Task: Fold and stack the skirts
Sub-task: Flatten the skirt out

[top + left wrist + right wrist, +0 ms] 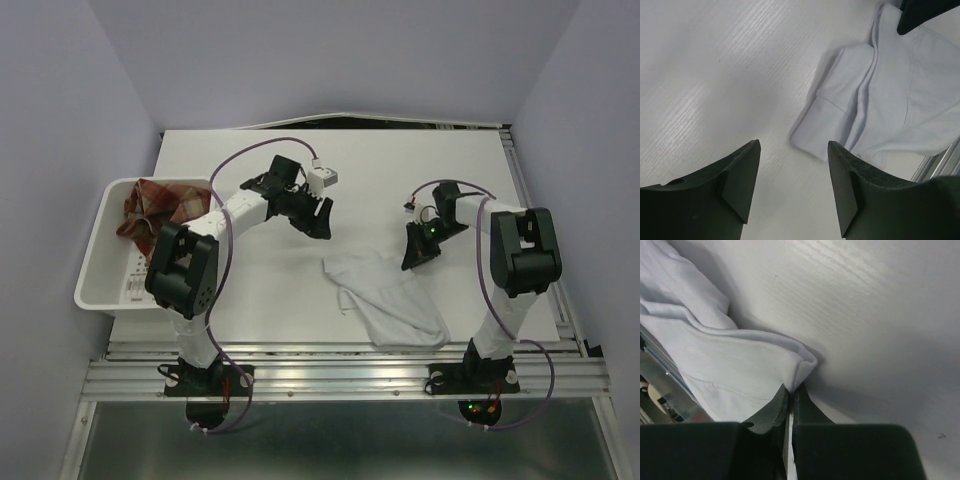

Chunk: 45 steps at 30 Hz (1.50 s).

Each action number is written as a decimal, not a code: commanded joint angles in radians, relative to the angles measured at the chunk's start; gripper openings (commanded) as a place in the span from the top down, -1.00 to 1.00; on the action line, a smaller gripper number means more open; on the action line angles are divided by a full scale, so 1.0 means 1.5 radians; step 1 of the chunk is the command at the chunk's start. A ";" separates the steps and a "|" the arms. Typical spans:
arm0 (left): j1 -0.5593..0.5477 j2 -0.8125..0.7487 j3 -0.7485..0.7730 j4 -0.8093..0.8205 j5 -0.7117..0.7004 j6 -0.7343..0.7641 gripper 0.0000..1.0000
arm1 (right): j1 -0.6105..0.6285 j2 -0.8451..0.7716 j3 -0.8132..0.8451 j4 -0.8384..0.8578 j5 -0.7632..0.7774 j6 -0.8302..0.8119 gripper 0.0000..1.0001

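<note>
A white skirt [390, 298] lies crumpled on the white table [400, 170], front right of centre. My right gripper [412, 258] is shut on a folded edge of this skirt at its far side; in the right wrist view the fabric [715, 355] is pinched between the closed fingers [791, 388]. My left gripper [322, 222] is open and empty above bare table, left of and beyond the skirt. In the left wrist view its gripper [794, 146] frames the table, with the skirt [890, 100] ahead. A red plaid skirt [150, 205] lies bunched in the bin.
A white plastic bin [95, 272] stands at the table's left edge. An aluminium rail [340, 350] runs along the near edge, just in front of the white skirt. The right gripper's dark tip [920, 12] shows in the left wrist view.
</note>
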 commanded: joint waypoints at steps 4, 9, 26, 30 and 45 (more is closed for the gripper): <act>-0.003 -0.067 -0.034 0.010 -0.012 0.030 -0.33 | 0.006 -0.080 0.088 0.037 0.106 0.005 0.99; -0.003 -0.095 -0.049 0.012 -0.012 0.113 -0.34 | 0.006 -0.166 0.147 0.002 0.099 -0.016 0.99; -0.015 -0.164 -0.169 0.267 -0.043 0.405 -0.52 | 0.006 -0.248 0.243 -0.078 0.127 -0.049 0.99; -0.022 -0.135 -0.168 0.328 -0.067 0.428 -0.66 | 0.006 -0.254 0.283 -0.104 0.103 -0.052 0.99; -0.087 -0.004 -0.124 0.463 -0.079 0.455 -0.80 | 0.006 -0.264 0.310 -0.121 0.072 -0.061 0.99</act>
